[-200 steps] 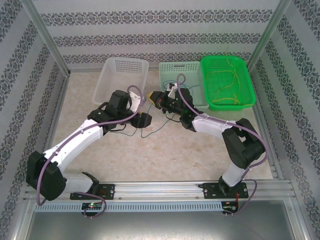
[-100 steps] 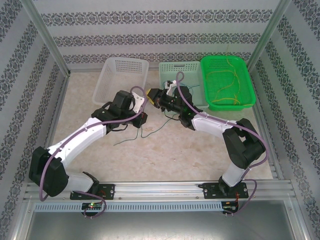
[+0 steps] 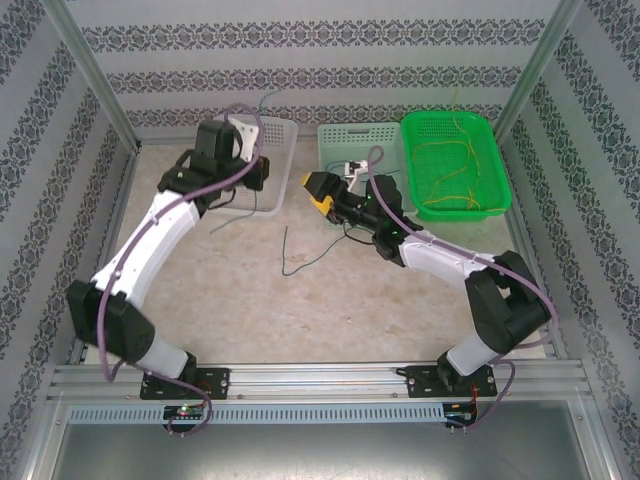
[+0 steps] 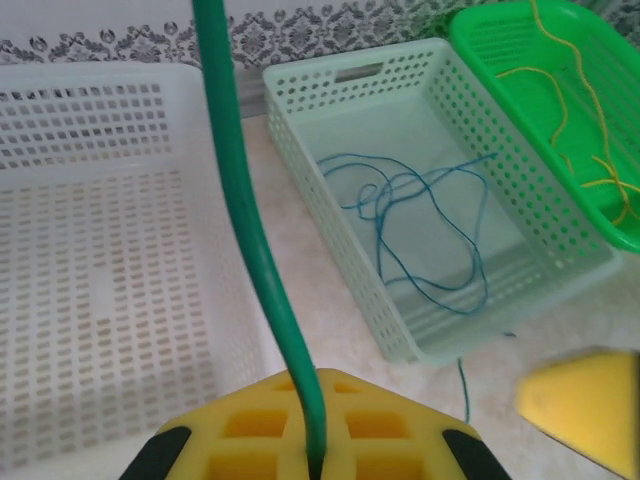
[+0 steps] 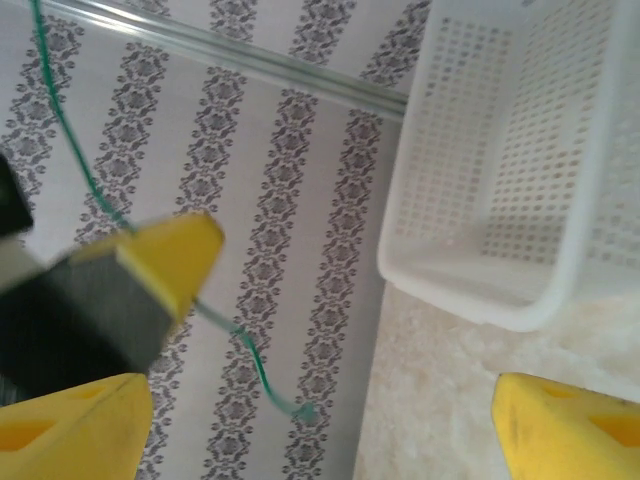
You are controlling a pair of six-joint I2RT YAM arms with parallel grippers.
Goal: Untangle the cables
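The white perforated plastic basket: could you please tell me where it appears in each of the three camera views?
Top external: white perforated plastic basket upper left of centre, partly covered by the left arm.
Left wrist: the basket takes up the left half.
Right wrist: the basket sits upper right, tilted.
Shared landmark: the grey striped patterned wallpaper bordering it.

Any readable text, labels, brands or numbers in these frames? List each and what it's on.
None readable.
White basket, pale green basket, bright green basket: no print or labels visible.
Wallpaper: floral pattern, no lettering.
Circuit board at the left arm's base: too small to read any marking.
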